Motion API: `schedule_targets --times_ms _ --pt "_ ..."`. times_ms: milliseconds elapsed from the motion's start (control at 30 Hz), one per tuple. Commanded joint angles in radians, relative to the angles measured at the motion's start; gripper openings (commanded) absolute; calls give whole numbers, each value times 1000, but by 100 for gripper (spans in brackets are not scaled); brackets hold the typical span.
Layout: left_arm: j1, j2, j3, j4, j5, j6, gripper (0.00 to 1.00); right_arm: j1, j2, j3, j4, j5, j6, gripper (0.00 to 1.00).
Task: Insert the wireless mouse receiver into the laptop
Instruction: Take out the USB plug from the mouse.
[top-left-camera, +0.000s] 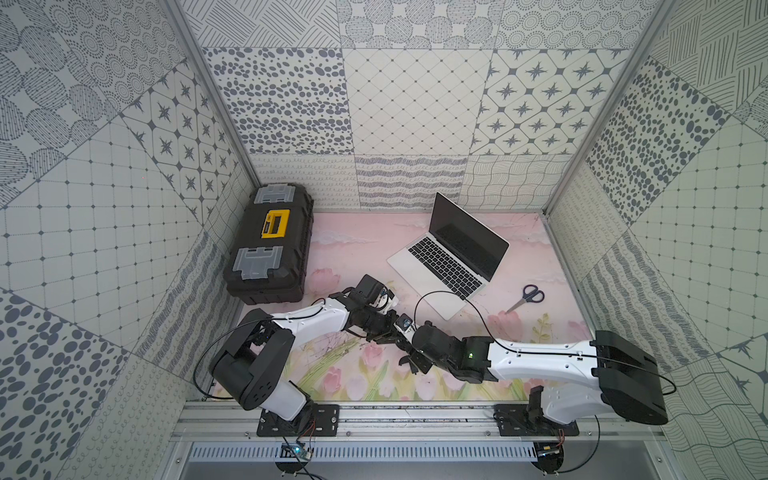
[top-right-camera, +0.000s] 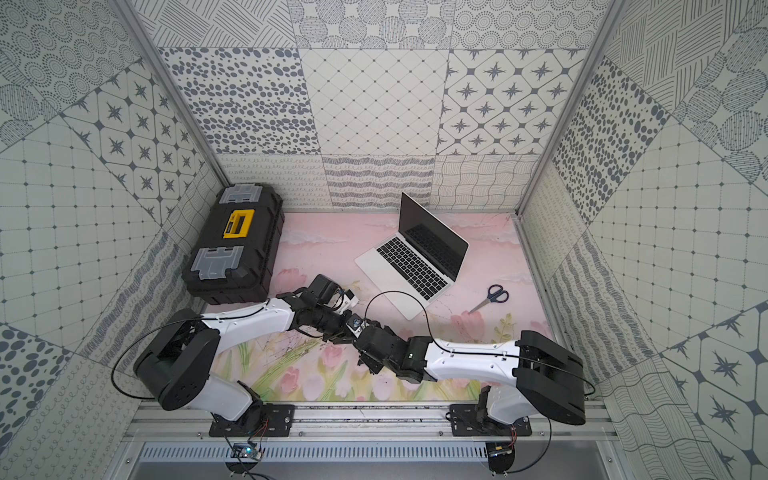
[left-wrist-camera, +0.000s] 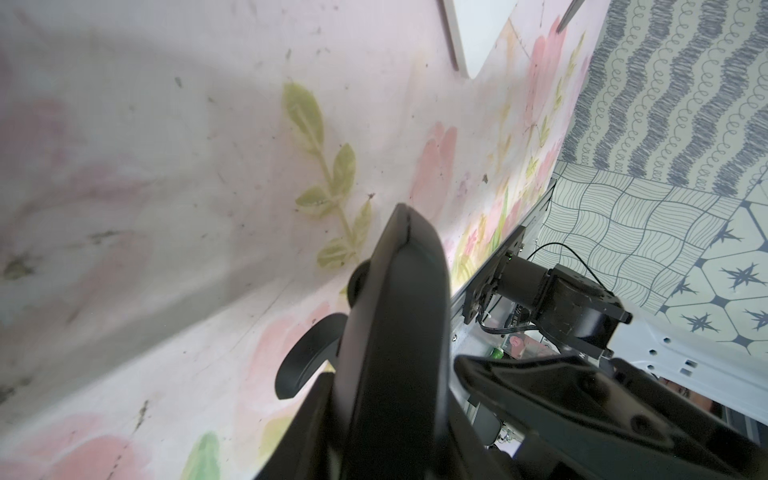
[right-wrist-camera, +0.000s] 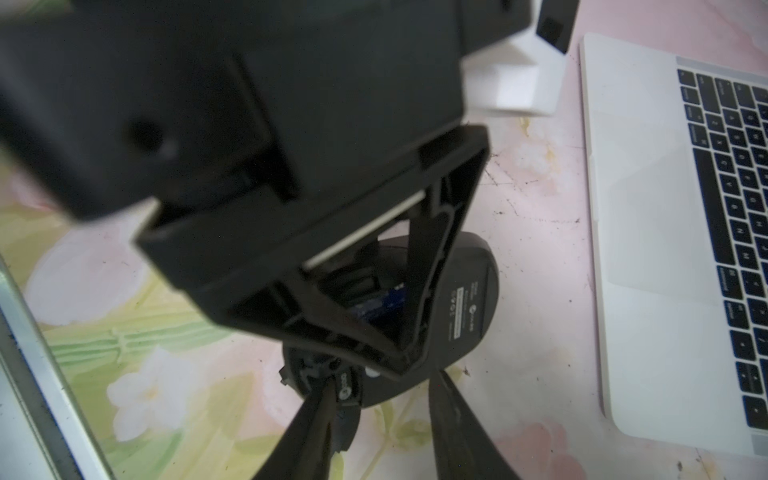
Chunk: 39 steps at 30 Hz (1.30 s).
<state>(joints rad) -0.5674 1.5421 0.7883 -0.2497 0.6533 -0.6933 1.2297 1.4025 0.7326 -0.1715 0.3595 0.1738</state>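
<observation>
Two grippers are seen together over the worktop (top-left-camera: 365, 249): a black oval mouse (left-wrist-camera: 407, 270) is clamped underside-up by the left gripper (left-wrist-camera: 390, 365), presenting its open bay to the right gripper (right-wrist-camera: 384, 380), whose jaws are spread. The tiny black wireless mouse receiver cannot be made out; the slim silver laptop (right-wrist-camera: 648, 208) is set near.

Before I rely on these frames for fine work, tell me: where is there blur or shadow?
Both top views: sharp, evenly lit, slim silver laptop crisp. Left wrist view: black oval mouse close and out of focus; soft grey shadow across the floral mat. Right wrist view: foreground heavily blurred, mouse label unreadable.
</observation>
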Motion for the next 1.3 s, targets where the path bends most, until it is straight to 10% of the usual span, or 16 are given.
schedule_targets --times_ms 0,267,700,1000,1267 --pt "-20 1 -1 11 187 -30 0 -5 24 5 39 186 -4 30" --pt "-17 54 -7 -44 165 8 0 27 -10 -16 89 406 -64 23" --pt "12 92 -10 -15 111 0 0 31 -35 -63 113 414 -44 24" --pt "36 16 -30 -119 -131 76 0 -16 -185 -126 58 266 113 45" --pt "38 -19 -64 -141 -196 72 50 -289 -350 -238 47 -56 292 81"
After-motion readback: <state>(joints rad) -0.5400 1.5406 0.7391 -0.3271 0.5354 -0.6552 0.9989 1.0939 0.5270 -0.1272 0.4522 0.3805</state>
